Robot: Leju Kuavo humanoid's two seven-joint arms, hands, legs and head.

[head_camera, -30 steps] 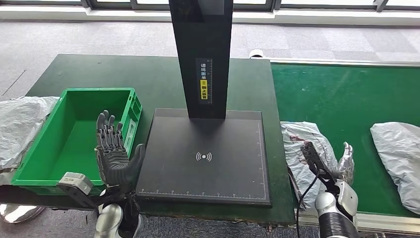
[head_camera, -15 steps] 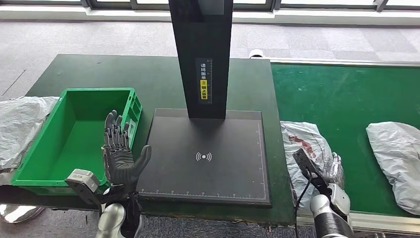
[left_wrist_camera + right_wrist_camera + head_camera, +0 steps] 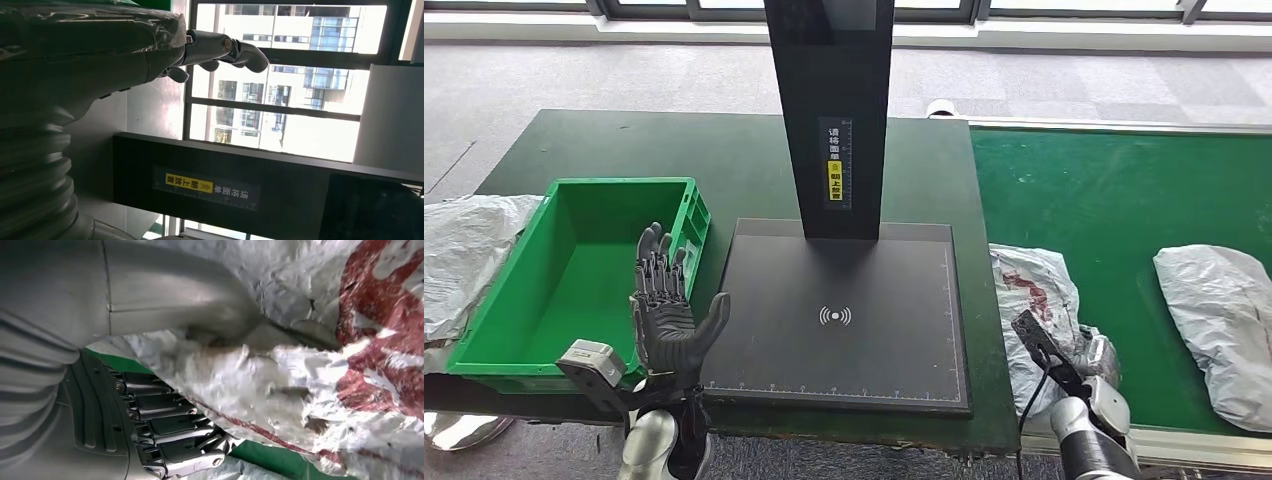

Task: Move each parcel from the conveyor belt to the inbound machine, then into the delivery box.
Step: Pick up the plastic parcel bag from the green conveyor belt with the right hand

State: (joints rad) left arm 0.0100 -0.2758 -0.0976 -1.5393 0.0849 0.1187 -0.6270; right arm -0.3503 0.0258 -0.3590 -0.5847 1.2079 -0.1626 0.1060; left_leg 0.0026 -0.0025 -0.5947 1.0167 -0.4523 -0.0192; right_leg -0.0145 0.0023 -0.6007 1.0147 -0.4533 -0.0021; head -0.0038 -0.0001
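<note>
A crumpled white parcel with red print (image 3: 1034, 285) lies on the green conveyor belt (image 3: 1114, 190), near the belt's front left corner. My right hand (image 3: 1096, 358) grips the parcel's near edge. In the right wrist view the thumb (image 3: 190, 295) presses on top of the parcel (image 3: 310, 365) and the fingers (image 3: 165, 425) reach under it. A second white parcel (image 3: 1219, 300) lies further right on the belt. My left hand (image 3: 664, 310) is raised and open, fingers spread, between the green delivery box (image 3: 624, 185) and the black inbound machine plate (image 3: 844, 360).
The machine's black column (image 3: 829, 100) rises from the back of the plate; its yellow label (image 3: 192, 184) appears in the left wrist view. A grey plastic bag (image 3: 464, 250) lies left of the box. The dark green table (image 3: 724, 150) stretches behind the box and the machine.
My right hand has dropped lower and closed in on the near edge of the red-printed parcel. The far parcel has drifted left on the belt. My left hand shifted slightly right.
</note>
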